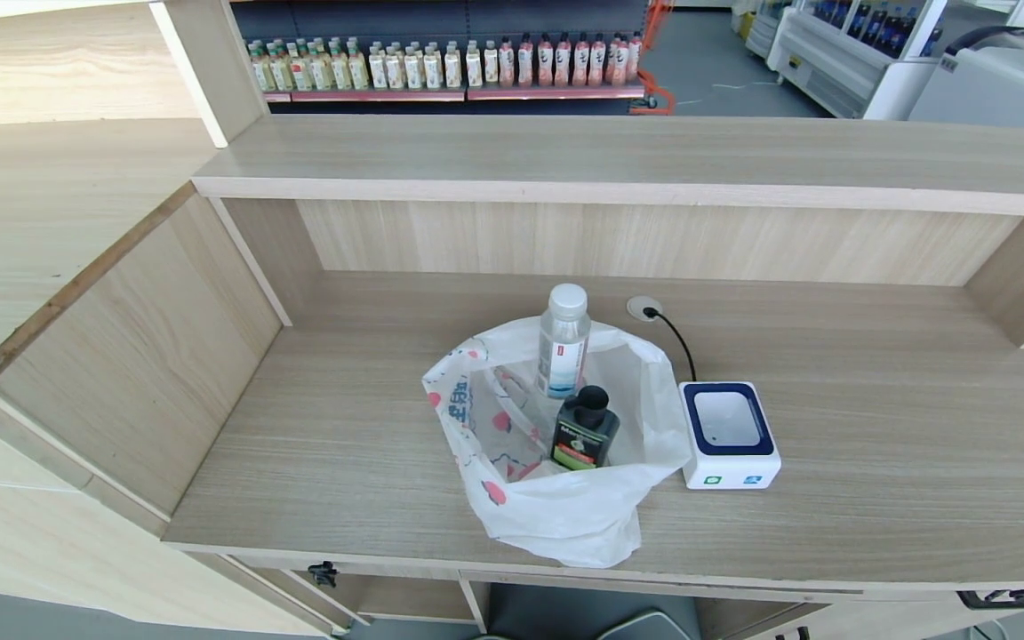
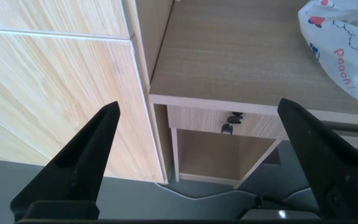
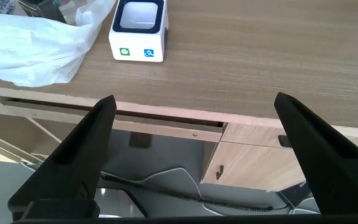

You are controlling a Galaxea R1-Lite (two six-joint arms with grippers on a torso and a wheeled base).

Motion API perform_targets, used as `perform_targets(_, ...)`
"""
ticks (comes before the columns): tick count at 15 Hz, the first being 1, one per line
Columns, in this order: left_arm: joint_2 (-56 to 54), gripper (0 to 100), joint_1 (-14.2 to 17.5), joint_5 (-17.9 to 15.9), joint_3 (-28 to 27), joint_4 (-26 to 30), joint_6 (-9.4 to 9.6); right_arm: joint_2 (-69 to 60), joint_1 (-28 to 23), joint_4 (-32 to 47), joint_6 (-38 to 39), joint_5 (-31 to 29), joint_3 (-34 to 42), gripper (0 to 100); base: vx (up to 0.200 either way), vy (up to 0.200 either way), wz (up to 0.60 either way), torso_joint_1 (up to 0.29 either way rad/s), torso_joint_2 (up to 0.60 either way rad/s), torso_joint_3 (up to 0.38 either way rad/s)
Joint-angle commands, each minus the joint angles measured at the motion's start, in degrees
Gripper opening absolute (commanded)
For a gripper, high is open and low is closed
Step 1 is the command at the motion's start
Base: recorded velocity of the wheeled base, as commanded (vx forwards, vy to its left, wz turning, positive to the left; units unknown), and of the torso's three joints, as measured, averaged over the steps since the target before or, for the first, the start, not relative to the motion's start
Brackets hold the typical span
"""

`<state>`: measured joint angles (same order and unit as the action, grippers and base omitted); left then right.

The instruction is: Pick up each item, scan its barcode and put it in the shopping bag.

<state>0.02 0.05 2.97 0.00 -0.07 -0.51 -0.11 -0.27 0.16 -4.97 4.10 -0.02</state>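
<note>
Low before the desk's front edge, the left gripper (image 2: 199, 106) and right gripper (image 3: 194, 98) each have fingers spread wide, holding nothing. On the desk (image 1: 343, 462) the bag (image 1: 565, 516) stands open, with a dark bottle (image 1: 585, 431) upright in it and a water bottle (image 1: 563, 342) behind. The scanner (image 1: 729, 436) sits just beside the bag on the right, its cable (image 1: 681, 342) running to the back

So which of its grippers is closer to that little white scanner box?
The right. The right gripper hangs before the counter edge on the barcode scanner's side; the left gripper hangs by the counter's left corner, beyond the shopping bag.
</note>
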Motion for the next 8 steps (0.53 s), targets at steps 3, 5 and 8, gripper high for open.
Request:
perform_targets(3, -0.02, 100, 0.04, 0.01, 0.0, -0.01, -0.02, 0.11, 0.0, 0.19, -0.04, 0.03, 0.02, 100, 0.0, 0.0, 0.0, 0.0, 0.0, 0.0)
perform_targets(5, -0.02, 100, 0.04, 0.01, 0.0, -0.01, -0.02, 0.11, 0.0, 0.19, -0.04, 0.03, 0.02, 100, 0.0, 0.0, 0.0, 0.0, 0.0, 0.0)
perform_targets(8, -0.02, 100, 0.04, 0.01, 0.0, -0.01, -0.02, 0.11, 0.0, 0.19, -0.04, -0.23, 0.02, 100, 0.0, 0.0, 0.0, 0.0, 0.0, 0.0)
